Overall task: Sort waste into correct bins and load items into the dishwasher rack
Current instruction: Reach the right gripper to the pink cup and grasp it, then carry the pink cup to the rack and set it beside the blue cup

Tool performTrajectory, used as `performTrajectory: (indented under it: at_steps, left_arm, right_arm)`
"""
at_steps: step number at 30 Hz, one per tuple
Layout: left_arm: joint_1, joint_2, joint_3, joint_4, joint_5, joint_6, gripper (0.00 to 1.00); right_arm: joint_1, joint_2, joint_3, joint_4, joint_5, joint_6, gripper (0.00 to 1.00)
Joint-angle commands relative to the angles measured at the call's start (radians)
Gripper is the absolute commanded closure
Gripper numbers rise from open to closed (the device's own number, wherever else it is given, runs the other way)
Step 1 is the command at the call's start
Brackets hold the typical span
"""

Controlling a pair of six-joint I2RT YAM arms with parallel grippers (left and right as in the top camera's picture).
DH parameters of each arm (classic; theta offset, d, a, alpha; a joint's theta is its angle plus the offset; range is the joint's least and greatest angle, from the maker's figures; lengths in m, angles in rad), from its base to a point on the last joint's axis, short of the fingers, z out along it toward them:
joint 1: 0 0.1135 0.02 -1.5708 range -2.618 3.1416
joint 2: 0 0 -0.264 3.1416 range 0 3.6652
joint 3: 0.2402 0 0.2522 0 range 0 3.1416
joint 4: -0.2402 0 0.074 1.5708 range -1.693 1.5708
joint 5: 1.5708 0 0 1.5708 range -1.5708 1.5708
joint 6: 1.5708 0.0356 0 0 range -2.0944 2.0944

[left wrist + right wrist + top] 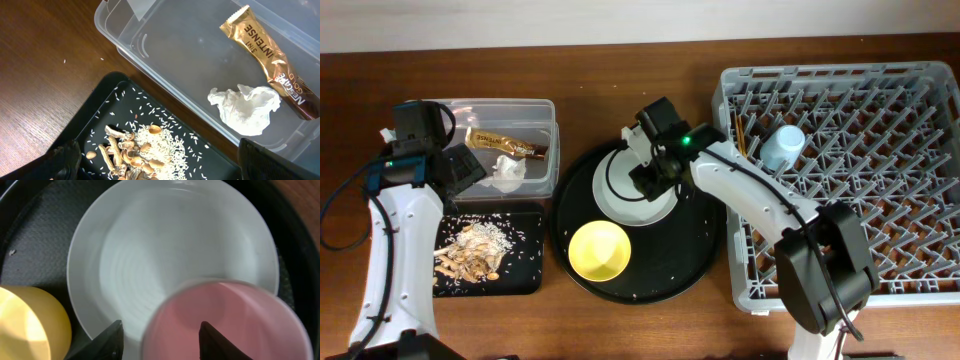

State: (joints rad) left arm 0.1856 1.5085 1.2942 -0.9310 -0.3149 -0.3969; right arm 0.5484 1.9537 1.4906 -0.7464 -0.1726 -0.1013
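One wrapper [270, 55] and one tissue [246, 109] lie in the clear box [542, 110]; scraps [135, 150] lie on the black tray [525, 275]. One blue cup [782, 148] stands in the rack [920, 250]. One plate [165, 250] and one bowl [597, 250] sit on the round tray [700, 260]. The right gripper [160, 332] reaches over the plate with fingers straddling one pink cup [225, 320], closing but not yet gripping it. The left gripper [160, 162] hovers parted over the black tray.

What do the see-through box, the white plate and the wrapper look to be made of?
The box looks like clear plastic: the wood shows through its walls and rounded rim. The plate seems glazed ceramic or melamine, smooth white with faint rings; I can't tell which. The wrapper looks like metallised foil film, shiny gold and brown with creases.
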Motion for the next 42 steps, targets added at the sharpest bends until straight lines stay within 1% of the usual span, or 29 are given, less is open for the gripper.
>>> performTrajectory:
  at_steps: [1, 3, 5, 6, 8, 9, 10, 13, 16, 18, 20, 22, 24, 25, 26, 27, 28, 29, 30, 32, 35, 39, 42]
  left_arm:
    - [0.002, -0.017, 0.013, 0.002, -0.007, 0.008, 0.01]
    - [0.002, -0.017, 0.013, 0.002, -0.007, 0.008, 0.0]
    - [0.002, -0.017, 0.013, 0.002, -0.007, 0.008, 0.01]
    - [0.002, -0.017, 0.013, 0.002, -0.007, 0.008, 0.01]
    - [0.002, -0.017, 0.013, 0.002, -0.007, 0.008, 0.01]
    - [0.002, -0.017, 0.013, 0.002, -0.007, 0.008, 0.01]
    - [0.002, -0.017, 0.013, 0.002, -0.007, 0.008, 0.01]
    - [0.002, -0.017, 0.013, 0.002, -0.007, 0.008, 0.0]
    - [0.002, -0.017, 0.013, 0.002, -0.007, 0.008, 0.01]
    - [0.002, -0.017, 0.013, 0.002, -0.007, 0.008, 0.01]
    - [0.002, -0.017, 0.013, 0.002, -0.007, 0.008, 0.01]
    - [0.002, -0.017, 0.013, 0.002, -0.007, 0.008, 0.01]
    - [0.002, -0.017, 0.013, 0.002, -0.007, 0.008, 0.01]
    - [0.002, -0.017, 0.013, 0.002, -0.007, 0.008, 0.01]
    - [0.002, -0.017, 0.013, 0.002, -0.007, 0.008, 0.01]
    - [0.002, -0.017, 0.013, 0.002, -0.007, 0.008, 0.01]
    - [0.002, -0.017, 0.013, 0.002, -0.007, 0.008, 0.0]
    - [0.002, -0.017, 0.013, 0.002, -0.007, 0.008, 0.01]
    - [0.002, -0.017, 0.013, 0.002, -0.007, 0.008, 0.0]
    - [0.002, -0.017, 0.013, 0.002, -0.007, 0.008, 0.01]
    - [0.002, -0.017, 0.013, 0.002, -0.007, 0.008, 0.01]
    - [0.002, -0.017, 0.013, 0.002, -0.007, 0.008, 0.01]
    - [0.002, -0.017, 0.013, 0.002, -0.007, 0.008, 0.01]
  right_arm:
    - [0.027, 0.017, 0.011, 0.011, 0.013, 0.005, 0.56]
    - [0.027, 0.016, 0.011, 0.011, 0.013, 0.005, 0.63]
    - [0.027, 0.016, 0.011, 0.015, 0.013, 0.005, 0.73]
    - [0.027, 0.016, 0.011, 0.015, 0.013, 0.005, 0.8]
    - [0.027, 0.016, 0.011, 0.014, 0.013, 0.005, 0.85]
    - [0.027, 0.016, 0.011, 0.014, 0.013, 0.005, 0.93]
    - [0.027, 0.016, 0.012, 0.014, 0.012, 0.005, 0.96]
    - [0.027, -0.006, 0.023, -0.002, -0.001, 0.006, 0.96]
    - [0.026, -0.077, 0.035, -0.001, -0.095, 0.005, 0.96]
    - [0.013, -0.151, 0.039, 0.002, -0.216, 0.006, 0.96]
    - [-0.033, -0.228, 0.039, -0.006, -0.385, 0.005, 0.96]
    - [-0.126, -0.297, 0.039, -0.056, -0.558, 0.005, 0.96]
    - [-0.205, -0.322, 0.039, -0.114, -0.666, -0.011, 0.96]
    - [-0.289, -0.325, 0.039, -0.185, -0.778, -0.07, 0.96]
    - [-0.349, -0.324, 0.039, -0.244, -0.831, -0.114, 0.96]
    - [-0.433, -0.324, 0.033, -0.336, -0.891, -0.204, 0.96]
    - [-0.534, -0.323, 0.026, -0.452, -0.947, -0.323, 0.96]
    - [-0.581, -0.323, 0.023, -0.498, -0.954, -0.372, 0.96]
    - [-0.666, -0.323, 0.012, -0.563, -0.953, -0.443, 0.96]
    - [-0.774, -0.323, -0.017, -0.618, -0.953, -0.533, 0.96]
    - [-0.913, -0.321, -0.132, -0.589, -0.968, -0.58, 0.96]
    - [-0.991, -0.29, -0.274, -0.475, -1.061, -0.579, 0.96]
    - [-1.021, -0.243, -0.316, -0.43, -1.088, -0.579, 0.96]
